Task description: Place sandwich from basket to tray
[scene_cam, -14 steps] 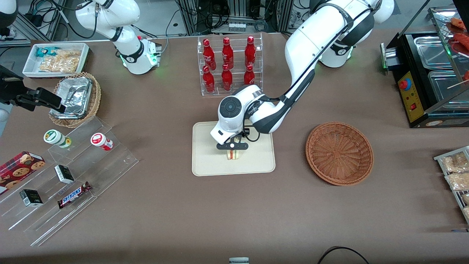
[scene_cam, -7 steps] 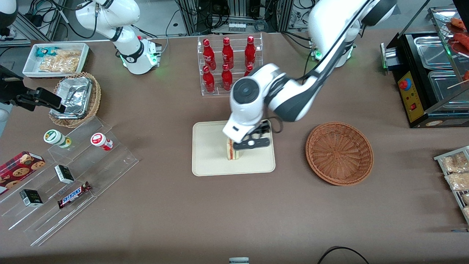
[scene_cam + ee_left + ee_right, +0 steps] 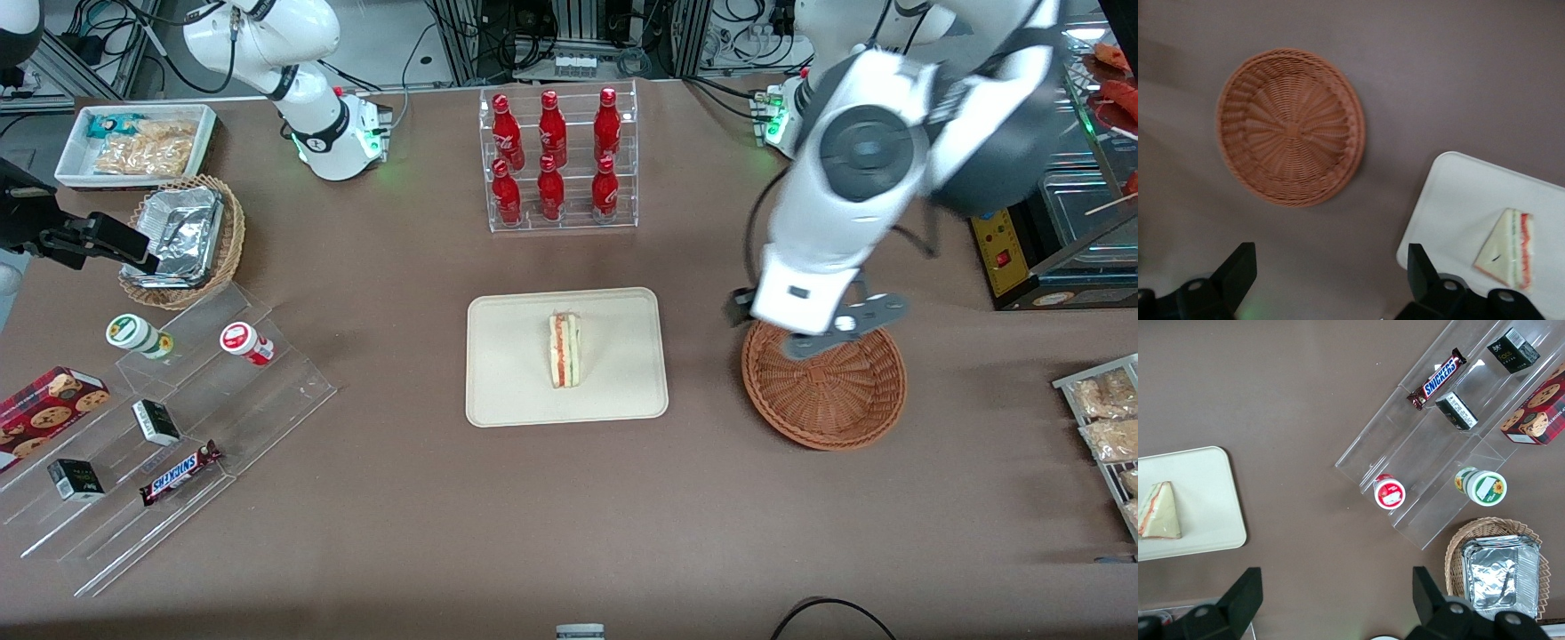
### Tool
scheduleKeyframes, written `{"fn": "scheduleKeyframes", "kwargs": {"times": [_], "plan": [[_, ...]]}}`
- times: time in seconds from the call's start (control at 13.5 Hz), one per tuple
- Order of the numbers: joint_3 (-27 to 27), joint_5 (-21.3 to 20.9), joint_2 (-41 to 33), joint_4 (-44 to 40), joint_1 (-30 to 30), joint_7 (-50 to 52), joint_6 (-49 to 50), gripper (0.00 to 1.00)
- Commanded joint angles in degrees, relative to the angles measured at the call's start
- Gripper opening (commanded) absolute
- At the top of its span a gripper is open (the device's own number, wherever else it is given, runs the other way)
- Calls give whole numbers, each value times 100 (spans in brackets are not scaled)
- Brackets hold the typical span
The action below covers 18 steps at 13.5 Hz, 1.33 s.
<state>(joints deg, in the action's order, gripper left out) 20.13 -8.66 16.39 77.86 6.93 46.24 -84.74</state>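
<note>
— Brown matte surface all round, and on it, roughly in the middle, sits the flat cream-beige rectangular plastic tray. Where is the sandwich?

— On that tray. The small triangular wedge of white bread with pink-red and green filling stands on edge near the tray's centre, nothing touching it. The wrist view shows the same wedge lying within the tray's rim.

— And the round reddish-brown woven wicker basket?

— Bare inside, toward the working arm's end of the surface, well apart from the tray.

— So which step is this?

— I judge the placing is done and this is the retreat. The left arm's black two-finger gripper hangs high above the basket's rim that lies farther from the front camera, fingers spread wide, holding nothing.

— What does the next move call for?

— Little, I think: carrying the arm off to a rest pose, keeping clear of the rack of red bottles, and leaving the sandwich undisturbed.
</note>
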Motion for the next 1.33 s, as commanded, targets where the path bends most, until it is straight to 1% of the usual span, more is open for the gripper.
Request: {"fn": "scheduleKeyframes", "kwargs": {"times": [0.0,0.15,0.22,0.3,0.37,0.44,0.52,0.74,0.89,1.04,1.26], "plan": [[43,478,-504,229,-690,-1095,421,100],[34,488,-741,290,-1052,-1904,808,100],[34,488,-916,465,-1288,-2273,818,100],[34,488,-1153,719,-1404,-2608,810,100],[-148,505,-1399,982,-1388,-2950,766,100],[-507,506,-1567,1124,-1257,-3241,766,100],[-711,506,-1647,1187,-1108,-3479,783,100],[-1177,549,-1761,1240,-984,-3928,818,100],[-1240,558,-1884,1423,-1044,-4262,758,100],[-1433,576,-1999,1626,-1027,-4386,634,100],[-1433,567,-1798,1505,-1010,-4378,512,100]]}}
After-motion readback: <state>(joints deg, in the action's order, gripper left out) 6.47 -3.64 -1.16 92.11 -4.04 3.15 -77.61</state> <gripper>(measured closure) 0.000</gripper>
